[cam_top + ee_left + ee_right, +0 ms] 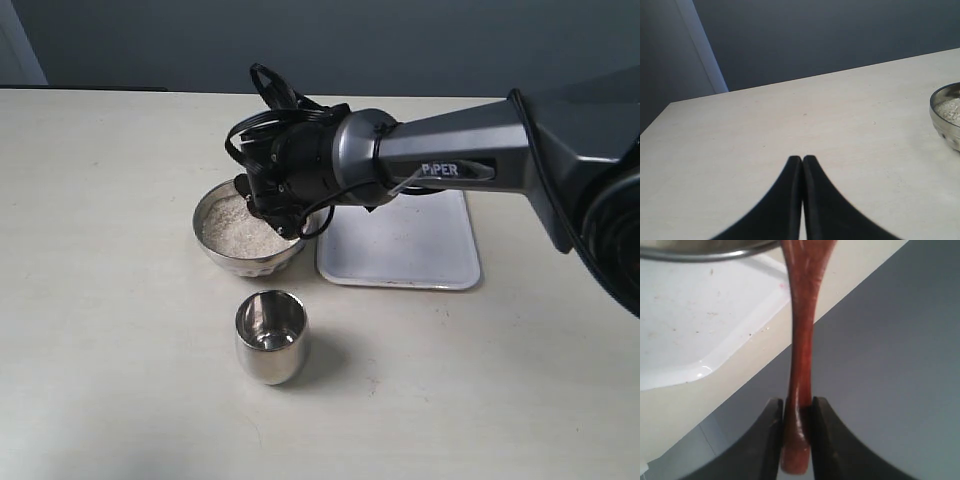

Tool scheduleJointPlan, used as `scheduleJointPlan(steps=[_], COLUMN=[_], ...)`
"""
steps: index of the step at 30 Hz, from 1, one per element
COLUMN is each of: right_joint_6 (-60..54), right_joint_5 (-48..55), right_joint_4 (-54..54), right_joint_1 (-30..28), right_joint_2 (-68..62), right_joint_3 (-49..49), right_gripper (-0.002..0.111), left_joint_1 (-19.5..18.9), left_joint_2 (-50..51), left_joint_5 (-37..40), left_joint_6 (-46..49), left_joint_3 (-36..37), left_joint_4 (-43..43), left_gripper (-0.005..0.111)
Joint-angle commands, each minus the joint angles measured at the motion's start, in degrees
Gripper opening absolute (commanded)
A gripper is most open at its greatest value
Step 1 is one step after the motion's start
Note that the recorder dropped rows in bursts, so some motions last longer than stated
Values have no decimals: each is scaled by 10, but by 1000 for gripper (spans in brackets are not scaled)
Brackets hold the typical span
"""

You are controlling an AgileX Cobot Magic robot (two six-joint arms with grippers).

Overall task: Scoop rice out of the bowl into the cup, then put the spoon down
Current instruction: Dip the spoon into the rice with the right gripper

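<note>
The steel bowl holds off-white rice; its edge with the rice also shows in the left wrist view. In front of it stands the steel cup, upright. My right gripper is shut on the end of the reddish-brown spoon, whose handle runs past the bowl's rim; its head is hidden. In the exterior view this gripper hangs over the bowl's right side. My left gripper is shut on nothing, high over bare table, left of the bowl.
A white tray lies flat to the right of the bowl, partly under the right arm; its surface shows a few specks. The table's far edge meets a dark wall behind.
</note>
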State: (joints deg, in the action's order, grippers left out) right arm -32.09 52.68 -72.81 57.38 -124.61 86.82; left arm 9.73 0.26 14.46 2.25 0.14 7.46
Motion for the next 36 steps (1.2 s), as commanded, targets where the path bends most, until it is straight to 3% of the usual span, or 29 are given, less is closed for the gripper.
scheduleJointPlan(steps=[1, 36], right_joint_6=[-17, -92], right_joint_5=[-5, 1], right_joint_4=[3, 106], right_joint_1=[-1, 9], right_joint_2=[-1, -3], right_joint_3=[3, 5], right_gripper=[0, 0], left_joint_1=[2, 2], left_joint_2=[-3, -3], left_joint_5=[-8, -8], left_joint_6=[-2, -2], left_joint_3=[-1, -1], left_joint_4=[1, 1], left_gripper=[1, 1])
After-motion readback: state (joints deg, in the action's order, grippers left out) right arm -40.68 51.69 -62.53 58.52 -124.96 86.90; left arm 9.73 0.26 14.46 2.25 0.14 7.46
